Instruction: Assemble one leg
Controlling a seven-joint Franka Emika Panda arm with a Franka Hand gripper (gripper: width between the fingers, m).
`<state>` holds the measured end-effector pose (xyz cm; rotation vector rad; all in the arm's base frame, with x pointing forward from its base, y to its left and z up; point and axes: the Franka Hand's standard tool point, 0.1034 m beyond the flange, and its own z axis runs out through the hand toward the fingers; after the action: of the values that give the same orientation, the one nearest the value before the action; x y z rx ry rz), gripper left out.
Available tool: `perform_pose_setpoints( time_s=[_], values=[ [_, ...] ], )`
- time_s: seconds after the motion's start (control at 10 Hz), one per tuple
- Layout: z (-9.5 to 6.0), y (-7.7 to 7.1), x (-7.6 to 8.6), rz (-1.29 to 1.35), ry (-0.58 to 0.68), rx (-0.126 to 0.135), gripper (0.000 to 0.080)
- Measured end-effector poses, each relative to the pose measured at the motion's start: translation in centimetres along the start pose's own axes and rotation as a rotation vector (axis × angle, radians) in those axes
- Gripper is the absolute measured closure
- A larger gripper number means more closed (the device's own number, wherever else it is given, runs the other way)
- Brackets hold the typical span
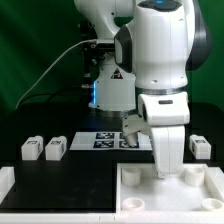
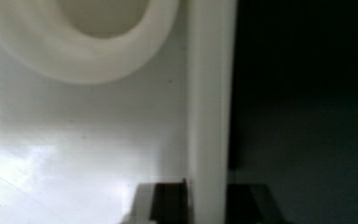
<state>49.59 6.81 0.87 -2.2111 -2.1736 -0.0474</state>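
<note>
leg (image 1: 55,148) beside marker board (image 1: 100,141), panel (image 1: 190,192) in front

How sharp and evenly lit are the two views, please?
Wrist view: out of focus, the white panel's round socket and rim blurred at close range, with a bright patch on the panel. Exterior view: sharper and evenly lit, the white arm bright against the black table.
</note>
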Motion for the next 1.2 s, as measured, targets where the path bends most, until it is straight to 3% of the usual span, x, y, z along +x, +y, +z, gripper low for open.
perform_pose_setpoints(
  time_s=[0.1,0.3,0.4,0.5,1.2],
  values=[
    [0.00,0.01,-0.05,0.001,0.000,0.000,0.0667],
    [0.00,0.01,-0.09,0.002,0.000,0.000,0.0317],
    [0.01,0.01,-0.11,0.002,0.000,0.000,0.0317],
    [0.01,0.01,-0.13,0.002,0.000,0.000,0.0182],
    [-0.12,0.10,-0.27,0.007,-0.001,-0.002,0.0150]
  ],
)
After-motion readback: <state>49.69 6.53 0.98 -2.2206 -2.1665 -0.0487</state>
